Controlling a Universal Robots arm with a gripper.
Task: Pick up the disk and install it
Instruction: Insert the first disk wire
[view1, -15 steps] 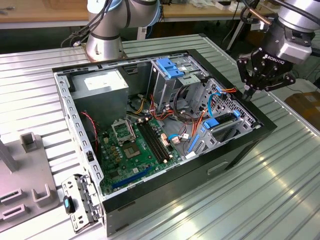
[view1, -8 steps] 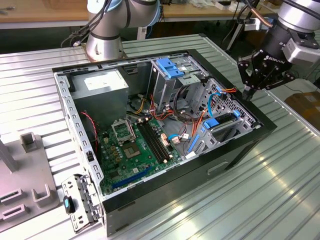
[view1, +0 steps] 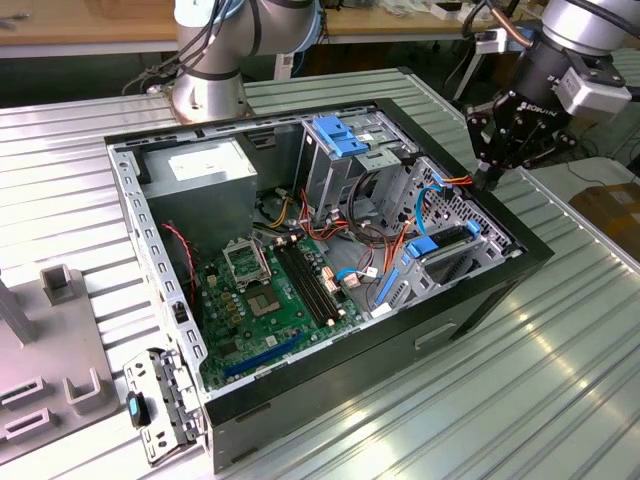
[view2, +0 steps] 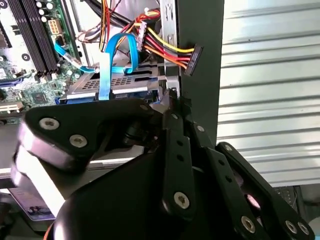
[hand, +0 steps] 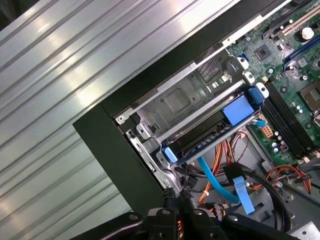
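Blue-railed disk (hand: 202, 140) in cage (hand: 175, 102); orange cables (view2: 170, 49) near end effector (hand: 176, 193).

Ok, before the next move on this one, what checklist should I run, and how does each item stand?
1. The disk is in the drive cage: ok, it lies in the bay with blue rail ends showing.
2. The disk is fully seated: cannot tell.
3. The gripper is empty: ok, it is shut with nothing between the tips.
4. The gripper is clear of the case wall: cannot tell; the tips sit right at its rim beside the cage.
5. The power connector is out of the way: probably not ok; it hangs loose at the rim near the tips.
6. The blue cable is plugged into the disk: cannot tell.
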